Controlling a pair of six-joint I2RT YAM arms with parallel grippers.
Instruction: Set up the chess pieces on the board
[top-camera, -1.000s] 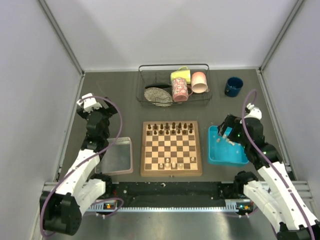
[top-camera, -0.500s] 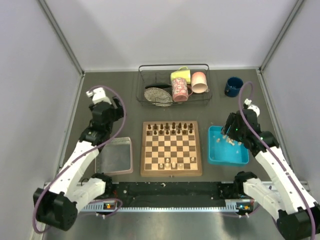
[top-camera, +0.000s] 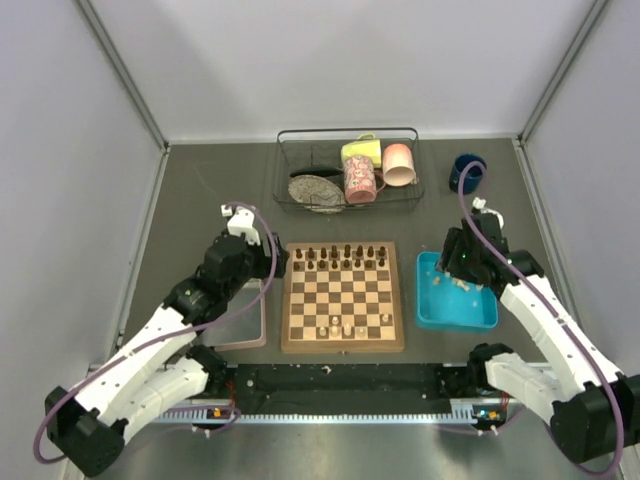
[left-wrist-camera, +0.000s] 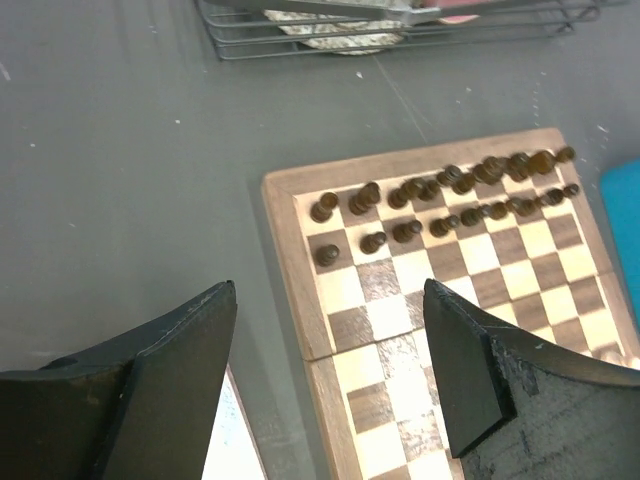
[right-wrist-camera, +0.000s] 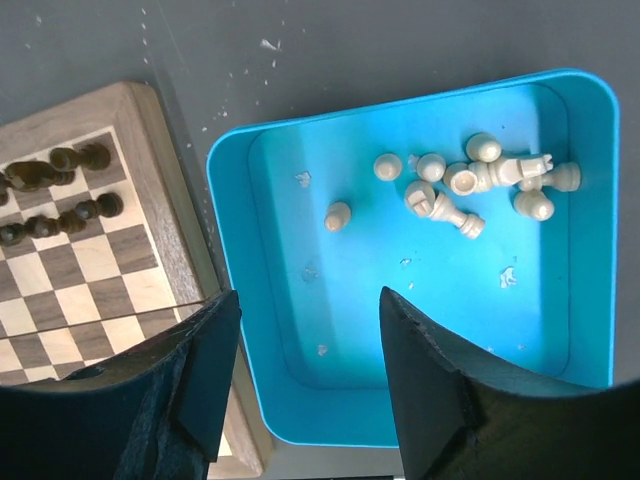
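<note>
My left tool (left-wrist-camera: 328, 300) and right tool (right-wrist-camera: 307, 300) gape empty. The cream pieces (right-wrist-camera: 470, 185) look light and slick, so I'd pinch one mid-body.

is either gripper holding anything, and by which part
Nothing is held; the left gripper and right gripper are both open and empty.

The board (left-wrist-camera: 440, 250) is matt wood, the blue tray (right-wrist-camera: 320, 280) smooth glossy plastic
</note>
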